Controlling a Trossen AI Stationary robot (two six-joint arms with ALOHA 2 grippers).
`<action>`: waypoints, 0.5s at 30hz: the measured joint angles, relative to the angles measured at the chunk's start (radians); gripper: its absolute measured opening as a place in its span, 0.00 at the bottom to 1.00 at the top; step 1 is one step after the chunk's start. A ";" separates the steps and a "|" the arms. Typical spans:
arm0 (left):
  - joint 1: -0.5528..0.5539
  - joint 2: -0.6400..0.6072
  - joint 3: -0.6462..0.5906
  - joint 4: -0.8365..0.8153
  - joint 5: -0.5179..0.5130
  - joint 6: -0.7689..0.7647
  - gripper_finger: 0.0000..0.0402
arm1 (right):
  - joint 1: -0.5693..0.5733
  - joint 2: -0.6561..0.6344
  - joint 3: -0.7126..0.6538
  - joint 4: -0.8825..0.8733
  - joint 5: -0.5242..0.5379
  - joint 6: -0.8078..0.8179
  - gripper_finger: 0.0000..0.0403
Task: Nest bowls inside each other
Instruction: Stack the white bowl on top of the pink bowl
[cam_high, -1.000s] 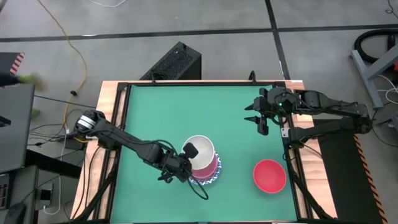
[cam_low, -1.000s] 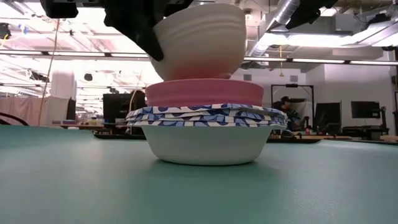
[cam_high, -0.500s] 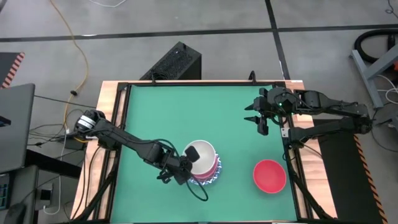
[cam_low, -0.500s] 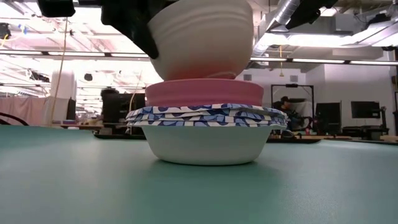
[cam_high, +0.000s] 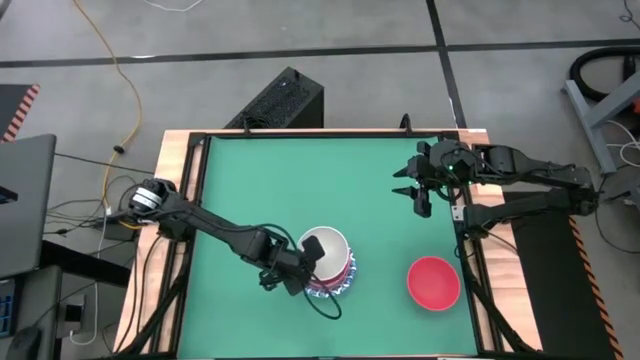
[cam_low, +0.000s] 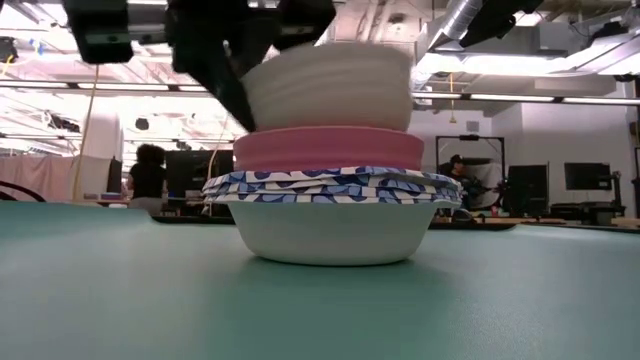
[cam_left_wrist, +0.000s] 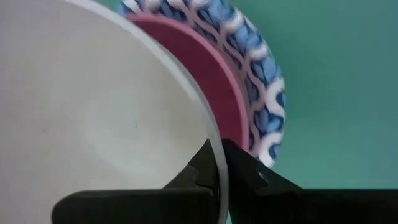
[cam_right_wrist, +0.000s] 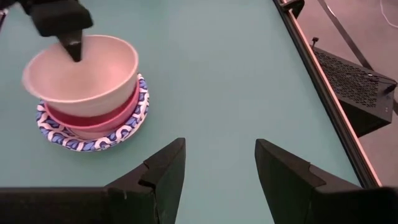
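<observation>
At this moment your stack (cam_high: 331, 272) sat in the lower middle of the high view, on the green desk (cam_high: 300, 180). From the low view it read, bottom to top, as blue-patterned rims (cam_low: 330, 186) packed together over one white bowl base, then the pink bowl (cam_low: 328, 148), then the plain cream-white bowl (cam_low: 330, 85). How many patterned bowls lay in that pile could not be counted from the rims alone.

Your left gripper (cam_high: 300, 262) had its jaws closed on the rim of the cream-white bowl; the left wrist view showed the two dark fingers (cam_left_wrist: 205, 168) pinching the thin edge, one inside and one outside. In the low view that bowl sat low over the pink one and looked nearly seated, though it was blurred and appeared slightly off level, so I judged it as not yet released.

Your right gripper (cam_high: 417, 190) hung at the upper right of the high view, near the desk's edge, jaws about half open and holding nothing, as the right wrist view confirmed.

The red bowl (cam_high: 433, 281) stood alone at the lower right of the high view, well apart from the stack.

By my reckoning you were close to done: letting go of the cream-white bowl and then nesting the red one were the steps left
</observation>
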 joint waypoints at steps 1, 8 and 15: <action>0.000 0.008 0.000 -0.008 -0.003 0.004 0.00 | 0.000 0.000 0.000 -0.001 0.000 0.000 0.54; 0.001 0.012 0.001 -0.007 0.008 0.029 0.00 | -0.002 0.000 0.000 -0.003 0.000 -0.002 0.54; 0.004 0.031 0.002 -0.024 0.056 0.067 0.00 | -0.001 0.000 0.000 -0.003 0.000 -0.002 0.54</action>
